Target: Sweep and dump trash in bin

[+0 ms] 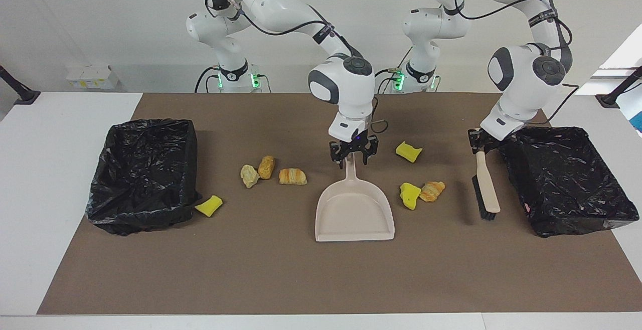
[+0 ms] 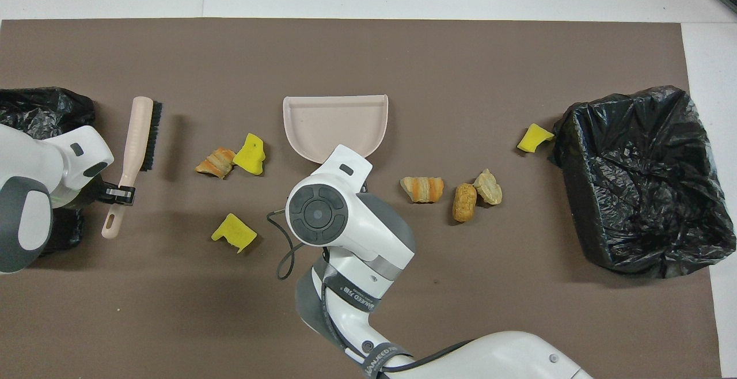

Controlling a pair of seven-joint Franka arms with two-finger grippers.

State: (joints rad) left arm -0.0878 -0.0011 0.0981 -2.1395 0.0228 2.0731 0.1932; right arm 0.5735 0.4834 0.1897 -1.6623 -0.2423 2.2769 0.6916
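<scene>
My right gripper (image 1: 352, 153) is down at the handle end of the beige dustpan (image 1: 353, 214), which lies flat mid-table; its hand hides the handle in the overhead view. My left gripper (image 1: 477, 140) is shut on the handle of a beige brush (image 1: 485, 189) with black bristles, beside the bin at its end. Between brush and dustpan lie two yellow wedges (image 1: 409, 152) (image 1: 410, 195) and a croissant piece (image 1: 432, 190). Toward the right arm's end lie a croissant piece (image 1: 293, 176), a brown pastry (image 1: 266, 167), a beige lump (image 1: 249, 175) and a yellow wedge (image 1: 208, 205).
A black-lined bin (image 1: 145, 174) stands at the right arm's end of the brown mat, and another (image 1: 567, 179) at the left arm's end. The last yellow wedge lies against the first bin's corner. White table surrounds the mat.
</scene>
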